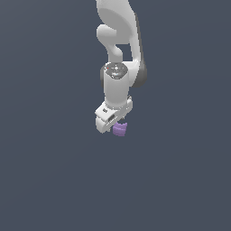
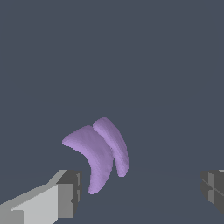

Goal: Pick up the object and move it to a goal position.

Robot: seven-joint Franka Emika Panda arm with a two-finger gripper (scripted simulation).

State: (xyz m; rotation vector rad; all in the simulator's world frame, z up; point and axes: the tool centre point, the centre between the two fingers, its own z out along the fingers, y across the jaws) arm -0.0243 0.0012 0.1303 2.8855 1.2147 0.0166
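The object (image 1: pixel 120 130) is a small light-purple piece with a notched top, showing just under the white hand in the exterior view. In the wrist view the object (image 2: pixel 99 153) appears as two curved purple lobes side by side on the dark grey floor. My gripper (image 2: pixel 140 190) is open, with its grey fingertips (image 2: pixel 70 192) far apart. The object lies in the gap, much closer to one finger than to the other, and touches neither. In the exterior view the gripper (image 1: pixel 113 124) points down over the object, and the hand hides its fingers.
The white arm (image 1: pixel 118 54) comes down from the upper edge of the exterior view. An even dark grey floor (image 1: pixel 54 180) surrounds it, with no other object and no goal marker in sight.
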